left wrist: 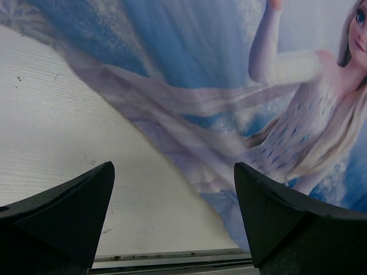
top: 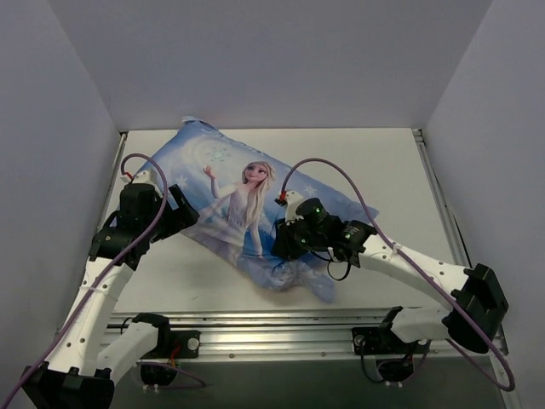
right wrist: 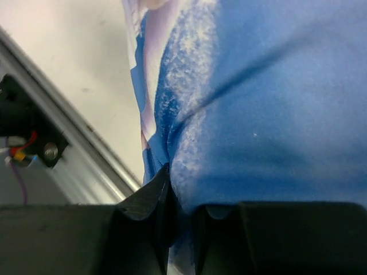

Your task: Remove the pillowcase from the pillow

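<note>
The blue pillowcase (top: 238, 200), printed with a blonde woman in a pale dress, lies diagonally across the table and bulges as if filled. The white pillow is hidden inside it. My right gripper (top: 287, 243) is shut on a fold of the pillowcase (right wrist: 241, 103) near its front end. My left gripper (top: 183, 213) is open and empty at the pillowcase's left edge (left wrist: 229, 114), one finger (left wrist: 275, 217) above the bare table and the other over the fabric's edge.
A white tabletop (top: 375, 170) lies between grey walls. A metal rail (top: 272, 328) runs along the near edge and also shows in the right wrist view (right wrist: 69, 137). Purple cables loop over both arms.
</note>
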Robot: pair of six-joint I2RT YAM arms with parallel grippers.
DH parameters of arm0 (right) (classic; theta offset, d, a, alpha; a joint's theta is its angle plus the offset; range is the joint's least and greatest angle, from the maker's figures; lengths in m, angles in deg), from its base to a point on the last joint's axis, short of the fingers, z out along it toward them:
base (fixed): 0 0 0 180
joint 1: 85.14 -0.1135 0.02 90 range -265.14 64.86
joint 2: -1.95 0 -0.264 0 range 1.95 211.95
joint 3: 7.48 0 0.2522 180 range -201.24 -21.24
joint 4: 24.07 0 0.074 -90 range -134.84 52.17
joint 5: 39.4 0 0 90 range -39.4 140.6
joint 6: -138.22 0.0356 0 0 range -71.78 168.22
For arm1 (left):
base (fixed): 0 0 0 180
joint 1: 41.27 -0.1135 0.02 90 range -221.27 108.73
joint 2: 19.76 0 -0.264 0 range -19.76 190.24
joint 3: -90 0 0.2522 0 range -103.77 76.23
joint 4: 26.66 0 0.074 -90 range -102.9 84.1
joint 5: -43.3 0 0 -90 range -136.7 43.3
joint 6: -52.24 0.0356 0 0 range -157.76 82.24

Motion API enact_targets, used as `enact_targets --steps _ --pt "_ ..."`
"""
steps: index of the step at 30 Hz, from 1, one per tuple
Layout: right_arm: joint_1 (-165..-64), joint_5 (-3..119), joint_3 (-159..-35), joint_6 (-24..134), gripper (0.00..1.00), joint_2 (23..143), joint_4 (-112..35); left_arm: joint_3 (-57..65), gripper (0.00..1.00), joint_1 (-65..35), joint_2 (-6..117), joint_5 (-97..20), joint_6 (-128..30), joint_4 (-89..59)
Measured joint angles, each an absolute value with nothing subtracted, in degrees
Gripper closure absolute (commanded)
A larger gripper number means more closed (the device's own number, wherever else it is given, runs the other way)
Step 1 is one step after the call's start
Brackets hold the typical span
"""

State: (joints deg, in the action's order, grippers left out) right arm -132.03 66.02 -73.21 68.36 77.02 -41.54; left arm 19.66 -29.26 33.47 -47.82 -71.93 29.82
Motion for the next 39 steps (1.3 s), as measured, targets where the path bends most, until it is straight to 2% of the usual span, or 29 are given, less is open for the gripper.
enact_targets --steps 1,3,4,7,10,17,21,26,33,36,39 --pt "-133.4 66.0 -73.2 69.2 0.67 75.6 -42.9 19.7 0.06 -29.3 33.7 -47.8 -72.2 29.7" --pt "-135.3 66.1 -73.8 69.8 0.52 73.6 -46.0 19.7 0.06 -29.3 34.0 -47.8 -73.0 29.7" --pt "-135.7 66.2 -74.7 70.0 0.41 73.1 -47.7 19.7 0.06 -29.3 34.0 -47.9 -73.3 29.7" --pt "-135.1 65.9 -80.2 68.8 0.31 73.1 -51.9 19.7 0.06 -29.3 34.0 -48.0 -74.3 29.7" --pt "-130.3 66.6 -88.9 66.2 0.25 74.5 -55.0 19.7 0.06 -29.3 34.0 -48.1 -75.5 29.7" --pt "-109.8 70.1 -97.2 61.2 0.22 81.8 -55.4 22.0 0.06 -29.3 34.4 -48.1 -77.7 28.0" --pt "-104.4 73.6 -97.1 60.1 0.27 91.7 -53.7 23.8 0.06 -29.3 38.9 -47.8 -78.3 25.1" --pt "-105.4 79.6 -91.8 60.7 0.28 98.7 -49.1 22.9 0.06 -29.6 51.7 -45.4 -77.9 17.6" --pt "-114.7 79.0 -77.6 66.0 0.27 84.8 -43.2 14.2 0.06 -30.7 64.6 -41.9 -75.9 14.3" --pt "-118.8 79.9 -74.0 68.4 0.24 79.8 -45.1 12.0 0.06 -30.9 64.9 -41.3 -75.8 13.4" --pt "-118.8 80.4 -75.7 68.2 0.2 78.4 -50.1 11.4 0.06 -30.7 62.4 -40.3 -75.2 14.5"
